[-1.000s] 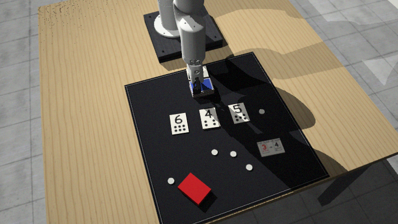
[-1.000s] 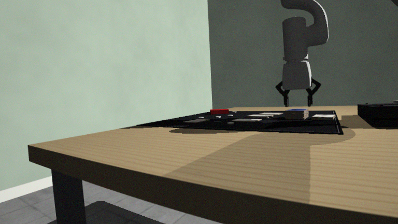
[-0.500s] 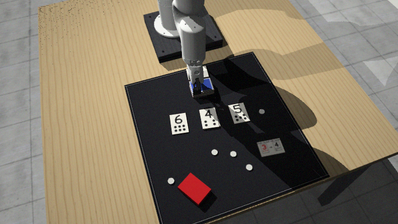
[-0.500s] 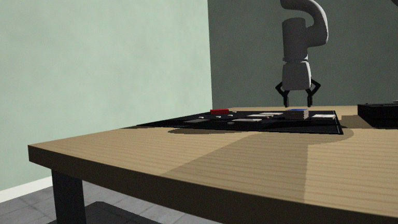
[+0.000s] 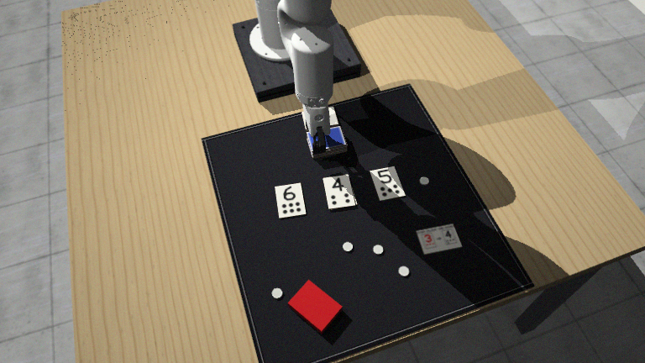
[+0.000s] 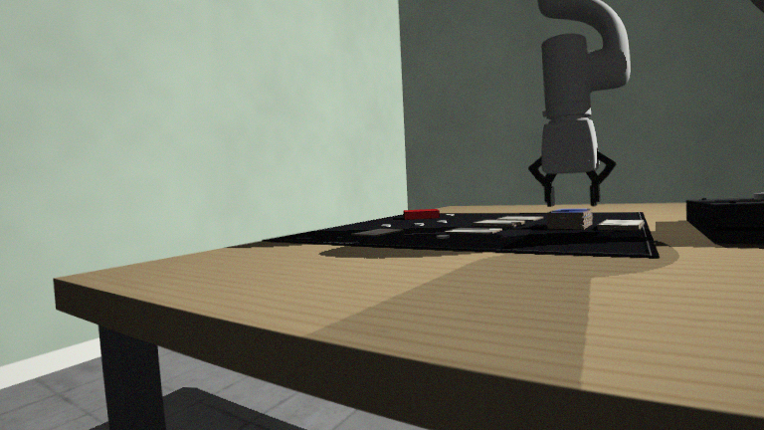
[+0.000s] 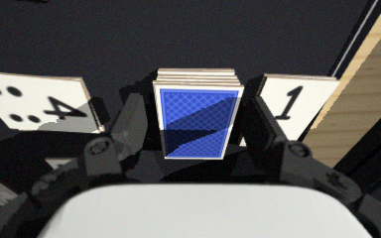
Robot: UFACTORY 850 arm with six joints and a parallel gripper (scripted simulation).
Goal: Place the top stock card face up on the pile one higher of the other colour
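Observation:
The face-down stock (image 5: 327,142), a small stack with a blue patterned back, lies near the far edge of the black card cloth (image 5: 361,225). It also shows in the side view (image 6: 570,217) and the wrist view (image 7: 197,119). My gripper (image 6: 569,198) is open and empty, hovering just above the stock with a finger on either side of it. Three face-up piles lie in a row nearer the front: a black 6 (image 5: 290,199), a black 4 (image 5: 338,191) and a black 5 (image 5: 388,181). A face-up black 1 card (image 7: 295,105) lies right beside the stock.
A red block (image 5: 314,304) stands at the cloth's front left. Several white round chips (image 5: 348,246) lie scattered on the cloth. A small grey hint card showing a red 3 and a black 4 (image 5: 438,238) lies at the right. The arm's dark base plate (image 5: 295,59) sits behind the cloth.

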